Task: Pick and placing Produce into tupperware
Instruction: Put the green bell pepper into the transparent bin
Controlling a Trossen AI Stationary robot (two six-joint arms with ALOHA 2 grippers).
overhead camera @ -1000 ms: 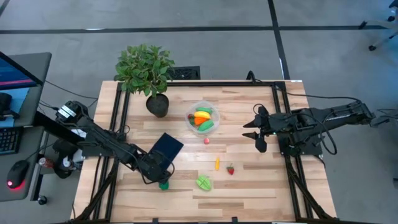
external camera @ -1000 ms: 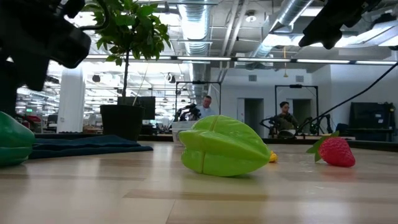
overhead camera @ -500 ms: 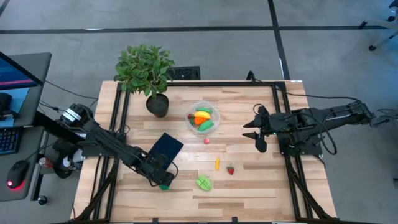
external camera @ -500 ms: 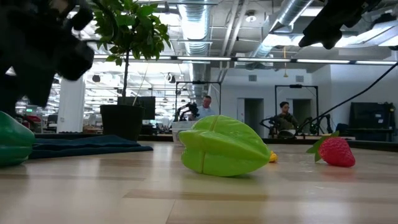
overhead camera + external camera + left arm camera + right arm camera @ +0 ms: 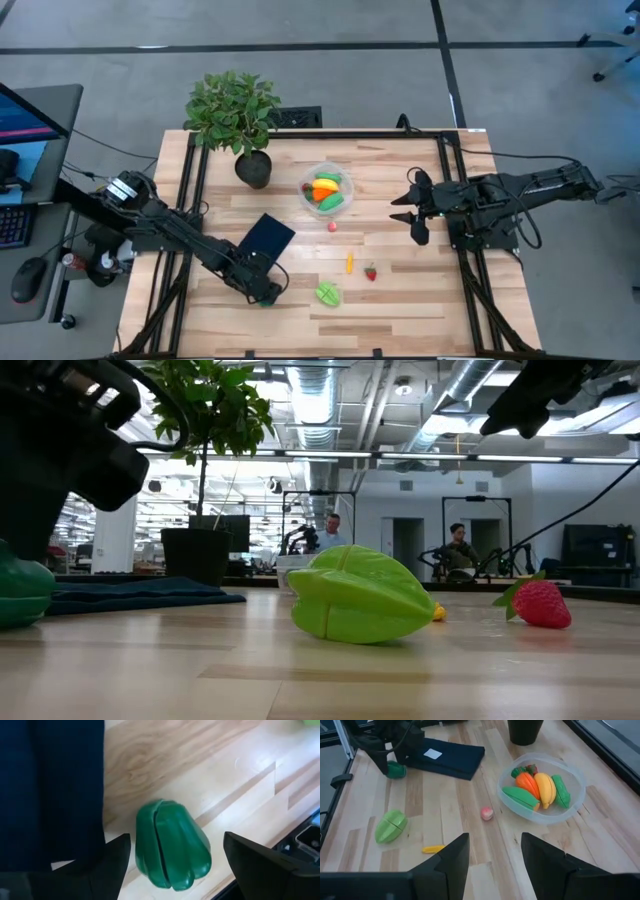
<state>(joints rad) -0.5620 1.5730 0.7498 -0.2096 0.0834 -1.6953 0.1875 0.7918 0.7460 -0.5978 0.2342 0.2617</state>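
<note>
Dark green and glossy, the ribbed plastic toy pepper (image 5: pixel 171 846) lies on the pale wooden table (image 5: pixel 400 300) near its front edge, just beside the dark flat rectangle with a white label (image 5: pixel 268 238). We see the left gripper (image 5: pixel 264 293) lowered over it, its two dark fingers (image 5: pixel 260 865) spread wide on either side of the pepper without touching it, so it has hold of nothing.

Farther along the front of the table sit a light green ridged toy fruit (image 5: pixel 327 294), a small red strawberry (image 5: pixel 371 272), a thin yellow-orange piece (image 5: pixel 349 263) and a little pink ball (image 5: pixel 332 226). The round clear plastic container (image 5: pixel 327 190) stands near the middle, toward the back, already holding an orange carrot (image 5: pixel 527 784), a yellow banana (image 5: pixel 546 787) and green oblong pieces. A leafy potted plant (image 5: pixel 238 115) stands just to its left.

The right gripper (image 5: pixel 412 213) hangs over the table's right side, its fingers partly apart and empty.
</note>
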